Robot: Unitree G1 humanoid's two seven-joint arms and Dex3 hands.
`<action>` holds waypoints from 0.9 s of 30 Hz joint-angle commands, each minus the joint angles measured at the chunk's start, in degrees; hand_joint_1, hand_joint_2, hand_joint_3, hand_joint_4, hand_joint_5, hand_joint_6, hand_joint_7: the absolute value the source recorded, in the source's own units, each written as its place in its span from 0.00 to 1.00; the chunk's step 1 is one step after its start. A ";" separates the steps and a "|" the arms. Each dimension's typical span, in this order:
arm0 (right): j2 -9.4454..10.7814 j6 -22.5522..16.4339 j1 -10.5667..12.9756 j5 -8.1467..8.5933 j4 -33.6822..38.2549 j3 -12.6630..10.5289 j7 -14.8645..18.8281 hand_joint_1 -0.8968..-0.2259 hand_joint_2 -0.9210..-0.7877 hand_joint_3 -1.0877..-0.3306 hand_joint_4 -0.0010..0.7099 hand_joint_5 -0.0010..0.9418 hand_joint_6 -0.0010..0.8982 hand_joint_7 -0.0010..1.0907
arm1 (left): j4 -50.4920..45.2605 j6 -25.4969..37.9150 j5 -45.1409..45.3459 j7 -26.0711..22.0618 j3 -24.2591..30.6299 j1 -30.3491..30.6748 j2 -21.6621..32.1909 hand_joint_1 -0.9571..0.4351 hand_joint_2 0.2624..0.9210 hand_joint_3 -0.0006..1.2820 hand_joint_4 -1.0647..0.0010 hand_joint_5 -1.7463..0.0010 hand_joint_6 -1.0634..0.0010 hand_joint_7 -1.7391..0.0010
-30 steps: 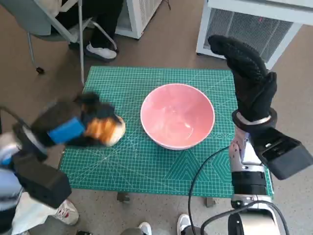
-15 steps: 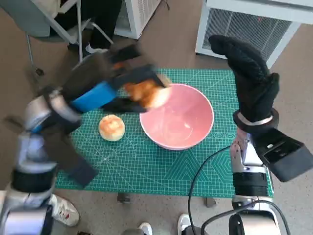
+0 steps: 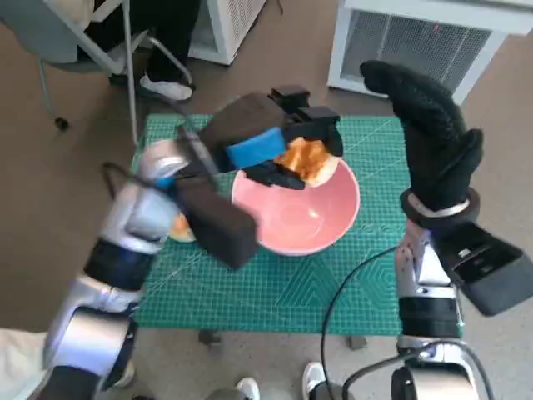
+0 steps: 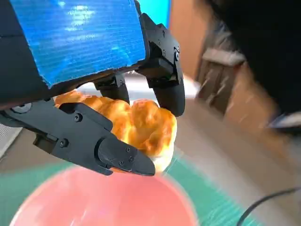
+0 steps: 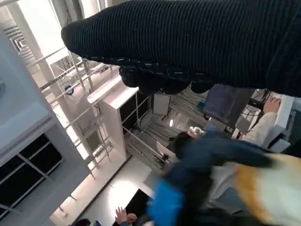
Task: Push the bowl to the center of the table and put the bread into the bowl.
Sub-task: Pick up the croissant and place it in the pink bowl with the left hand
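A pink bowl (image 3: pixel 291 218) stands near the middle of the green cutting mat (image 3: pixel 333 292). My left hand (image 3: pixel 275 146) grips a golden bread roll (image 3: pixel 310 160) and holds it above the bowl's far rim. In the left wrist view the black fingers (image 4: pixel 117 153) clamp the roll (image 4: pixel 141 125) over the bowl (image 4: pixel 94 202). A second bread roll (image 3: pixel 181 228) lies on the mat left of the bowl, mostly hidden behind my left forearm. My gloved right hand (image 3: pixel 429 137) is raised upright at the table's right side, fingers extended, holding nothing.
A chair (image 3: pixel 92 42) and a person's legs with a white shoe (image 3: pixel 166 86) are beyond the table's far left corner. White cabinets with vents (image 3: pixel 416 37) stand behind the table. A black cable (image 3: pixel 350 283) crosses the mat's near right part.
My left hand has carried the bread roll further right, from over the bowl's far left rim to above its far side. The right hand has hardly moved.
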 commanded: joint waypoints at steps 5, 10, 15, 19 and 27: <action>-0.65 0.37 1.76 -1.51 -1.14 0.15 -1.67 0.54 0.00 0.29 0.00 0.48 0.00 0.54 | 4.88 6.02 -0.26 -6.86 -2.41 -1.31 -1.52 0.59 0.95 0.15 0.63 0.75 0.65 0.46; -0.62 0.69 2.07 -1.63 -1.70 0.30 -2.29 0.55 0.00 0.29 0.00 0.48 0.00 0.53 | 2.29 11.77 -1.51 -13.99 -2.73 -0.87 -0.82 0.55 0.95 0.03 0.90 0.97 0.75 0.90; -0.55 1.09 2.36 -2.01 -2.46 0.43 -2.84 0.55 0.00 0.28 0.00 0.48 0.00 0.53 | -2.87 14.26 -3.19 -16.62 -0.99 0.91 0.43 0.51 0.95 0.01 0.94 0.99 0.76 0.96; -0.51 1.20 2.42 -2.07 -2.47 0.43 -3.00 0.54 0.00 0.28 0.00 0.48 0.00 0.53 | -6.89 11.23 -3.13 -13.57 0.33 3.64 2.14 0.49 0.95 0.01 0.94 1.00 0.75 0.97; -0.35 1.22 2.43 -1.87 -2.29 0.54 -2.92 0.54 0.00 0.28 0.00 0.47 0.00 0.53 | -18.09 10.31 -5.59 -13.11 5.36 8.49 7.42 0.46 0.95 0.00 0.92 1.00 0.74 0.98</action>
